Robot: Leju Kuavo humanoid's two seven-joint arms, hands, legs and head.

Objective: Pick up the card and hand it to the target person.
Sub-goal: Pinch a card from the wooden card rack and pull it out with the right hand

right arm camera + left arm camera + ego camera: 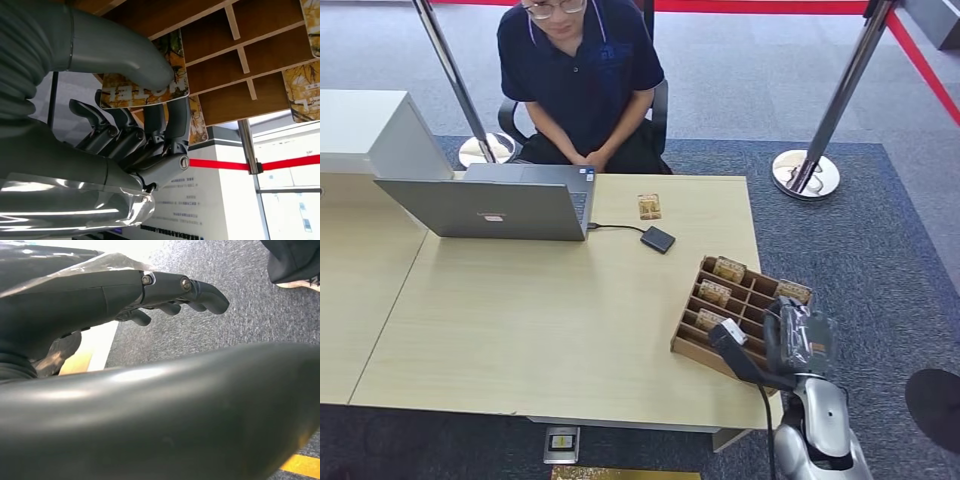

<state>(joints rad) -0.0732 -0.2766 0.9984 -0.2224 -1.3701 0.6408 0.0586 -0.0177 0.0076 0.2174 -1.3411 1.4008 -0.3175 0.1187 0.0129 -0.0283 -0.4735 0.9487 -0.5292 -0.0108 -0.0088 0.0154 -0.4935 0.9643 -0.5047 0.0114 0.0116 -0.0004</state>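
Observation:
My right hand [745, 352] reaches over the near edge of a wooden compartment tray [754, 297] at the table's right end. In the right wrist view its thumb and fingers [177, 120] pinch a yellow patterned card [124, 92] just over the tray [241, 75]. From the head view this card [733, 328] is hidden by the hand. More cards [729, 269] lie in other compartments. The person [584, 80] sits at the far side of the table, hands together at its edge. My left hand [151, 295] hangs over the carpet, fingers loosely extended and holding nothing.
A grey laptop [493, 205] stands open at the far left of the table, cabled to a small black device [657, 239]. One card [649, 207] lies flat in front of the person. Stanchion bases [805, 173] with red tape stand behind.

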